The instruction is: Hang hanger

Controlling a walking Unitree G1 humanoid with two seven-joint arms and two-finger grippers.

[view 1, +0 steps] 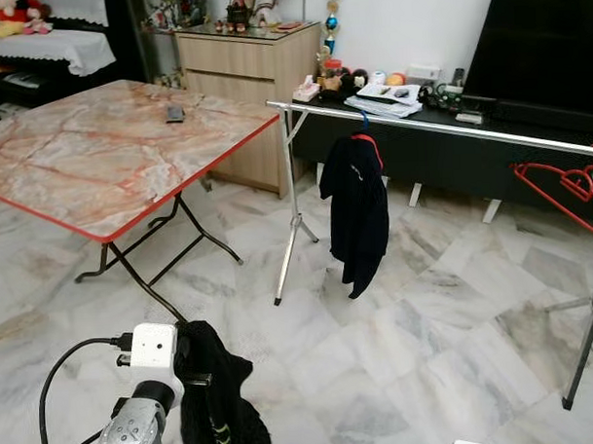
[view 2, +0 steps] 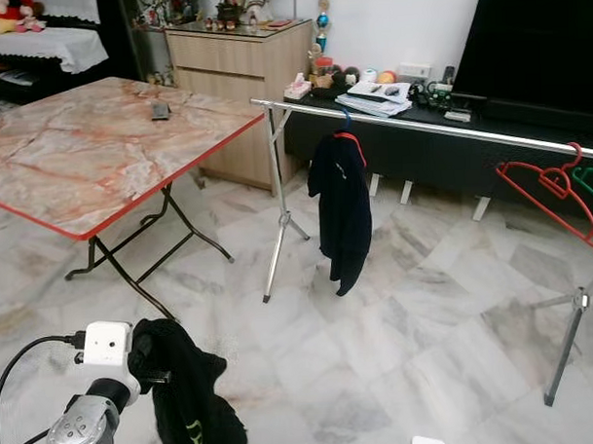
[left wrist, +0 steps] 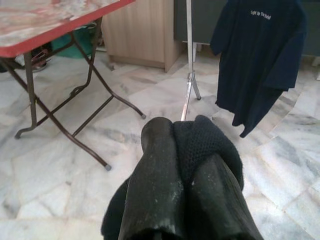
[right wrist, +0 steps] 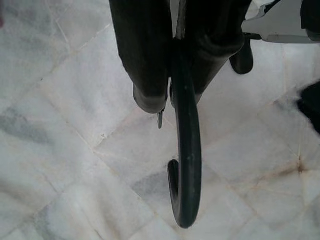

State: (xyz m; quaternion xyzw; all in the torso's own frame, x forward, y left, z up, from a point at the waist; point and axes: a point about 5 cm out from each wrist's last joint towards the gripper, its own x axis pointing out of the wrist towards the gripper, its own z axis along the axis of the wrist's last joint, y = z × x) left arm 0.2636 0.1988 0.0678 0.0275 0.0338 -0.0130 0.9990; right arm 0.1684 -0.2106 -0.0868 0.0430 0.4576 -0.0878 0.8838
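While the left gripper (left wrist: 182,165) pinches black cloth (view 1: 217,395), the right gripper (right wrist: 170,97) grips a hanger hook (right wrist: 186,165).

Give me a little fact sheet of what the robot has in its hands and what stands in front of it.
left gripper: shut on black knitted garment
right gripper: shut on dark curved hanger hook
ahead: silver metal clothes rail
on rail: dark navy T-shirt on a red hanger, empty red hanger further right
to the left: marble-patterned folding table with red edge
floor: pale marble tiles
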